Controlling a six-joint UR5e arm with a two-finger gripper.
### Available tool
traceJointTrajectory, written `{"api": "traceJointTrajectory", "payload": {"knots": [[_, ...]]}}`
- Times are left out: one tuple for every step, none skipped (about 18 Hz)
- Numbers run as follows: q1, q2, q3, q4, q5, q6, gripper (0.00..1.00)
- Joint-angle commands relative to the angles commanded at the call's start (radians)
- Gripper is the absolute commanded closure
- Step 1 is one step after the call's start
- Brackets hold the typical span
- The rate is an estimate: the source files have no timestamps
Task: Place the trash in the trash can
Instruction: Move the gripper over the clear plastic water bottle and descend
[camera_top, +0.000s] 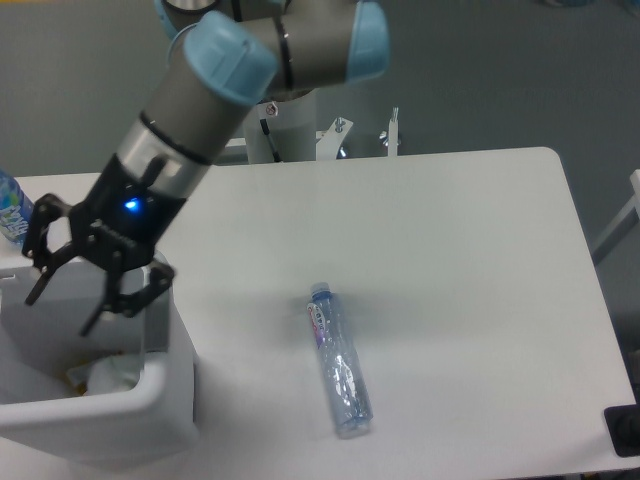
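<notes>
Jaws spread above the trash can (150, 400); wrapper (112, 372) inside, bottle (338, 362) well apart.

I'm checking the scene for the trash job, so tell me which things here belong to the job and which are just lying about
Part of the job:
- gripper, open above the bin
- white trash can
- white wrapper, lying inside the trash can
- long clear bottle, lying flat on the table

Just lying about:
- small blue-labelled water bottle, at the left edge
</notes>
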Motion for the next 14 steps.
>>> {"api": "traceJointTrajectory", "payload": {"knots": [[0.031, 0.003, 0.003, -0.002, 0.002, -0.005, 0.0], [0.057, 0.008, 0.008, -0.002, 0.002, -0.015, 0.0], [0.08, 0.008, 0.014, -0.002, 0.002, -0.04, 0.0], [0.094, 0.003, 0.026, -0.002, 0.006, -0.064, 0.0], [0.108, 0.002, 0.037, -0.002, 0.036, -0.078, 0.0], [0.121, 0.002, 0.04, -0.002, 0.09, -0.078, 0.0], [0.129, 0.002, 0.04, -0.002, 0.148, -0.072, 0.0], [0.131, -0.001, 0.04, -0.002, 0.208, -0.068, 0.0], [0.132, -0.005, 0.038, -0.003, 0.269, -0.067, 0.0], [0.132, -0.011, 0.035, -0.005, 0.325, -0.067, 0.0], [0.132, -0.029, 0.035, -0.005, 0.374, -0.067, 0.0], [0.131, -0.05, 0.037, -0.005, 0.412, -0.067, 0.0], [0.131, -0.075, 0.041, -0.005, 0.451, -0.064, 0.0], [0.131, -0.096, 0.046, -0.003, 0.487, -0.06, 0.0]]}}
